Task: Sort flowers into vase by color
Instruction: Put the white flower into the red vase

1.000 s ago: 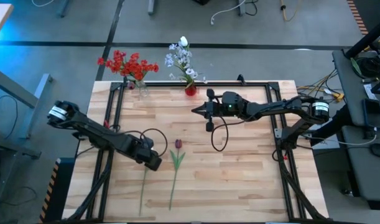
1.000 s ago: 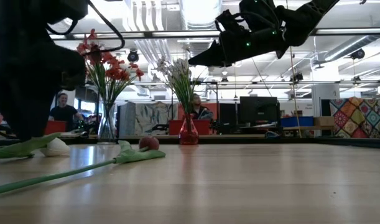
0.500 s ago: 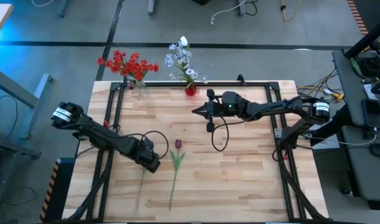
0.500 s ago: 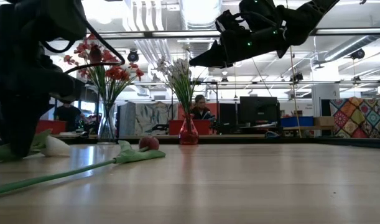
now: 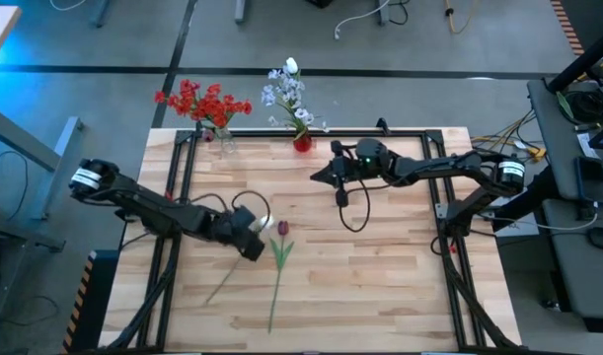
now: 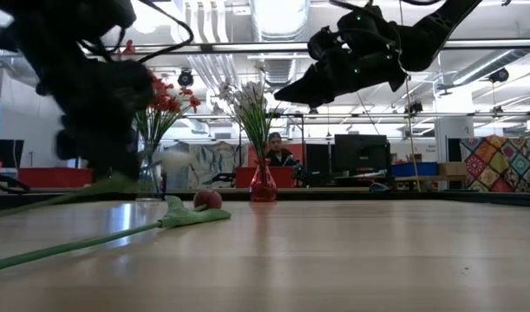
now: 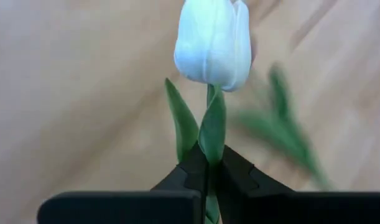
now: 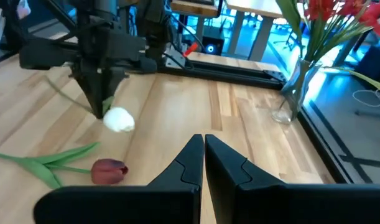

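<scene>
Our left end effector (image 7: 208,169) is clamped on the white tulip (image 7: 213,42) stem; our right end effector (image 8: 203,152), fingers together, hovers above the worktop (image 5: 400,266).

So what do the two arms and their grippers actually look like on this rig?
Both arms are dark, jointed and slim, each with a white band near its outer end. The left gripper and right gripper have black, wedge-shaped fingers tapering to points. A black cable loops beside each wrist, and a small green light glows on the right arm.
</scene>
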Robot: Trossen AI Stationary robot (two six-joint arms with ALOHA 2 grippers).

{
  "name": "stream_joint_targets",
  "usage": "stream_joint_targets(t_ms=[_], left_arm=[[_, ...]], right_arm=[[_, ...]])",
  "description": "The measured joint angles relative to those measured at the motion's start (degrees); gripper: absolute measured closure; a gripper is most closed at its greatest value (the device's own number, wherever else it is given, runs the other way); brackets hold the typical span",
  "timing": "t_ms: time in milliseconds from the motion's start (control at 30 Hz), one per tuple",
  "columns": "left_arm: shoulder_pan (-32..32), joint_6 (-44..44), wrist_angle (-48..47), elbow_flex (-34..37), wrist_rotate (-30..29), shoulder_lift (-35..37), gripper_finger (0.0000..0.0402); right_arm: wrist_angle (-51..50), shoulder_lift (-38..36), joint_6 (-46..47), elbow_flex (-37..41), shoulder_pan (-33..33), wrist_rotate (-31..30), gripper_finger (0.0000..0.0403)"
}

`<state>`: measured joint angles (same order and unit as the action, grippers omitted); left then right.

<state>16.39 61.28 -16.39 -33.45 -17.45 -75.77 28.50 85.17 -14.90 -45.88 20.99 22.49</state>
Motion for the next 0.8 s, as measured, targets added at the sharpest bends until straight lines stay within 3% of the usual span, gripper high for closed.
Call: stream_joint_targets(t_ms=[367,500,667,800], left_arm=[[-17.3,-29.3,42.2,9.9,0.6,2.2,0.0401],[-24.6,-38.0,55.3,10.4,7.1,0.4,0.0401],[-30.8,-46.2,66.6,10.5,13.7,-1.6,0.0401],[-32.7,-51.5,68.1,9.6,14.0,-2.3,0.0402]], right_arm=[[1.3,-0.5,1.5,0.7,3.0,0.0,0.0394],[3.6,0.0,3.0,0.7,3.3,0.0,0.0394],[3.7,0.0,6.6,0.7,3.2,0.1,0.0394],[3.1,0.2,8.8,0.7,2.1,0.0,0.0394]])
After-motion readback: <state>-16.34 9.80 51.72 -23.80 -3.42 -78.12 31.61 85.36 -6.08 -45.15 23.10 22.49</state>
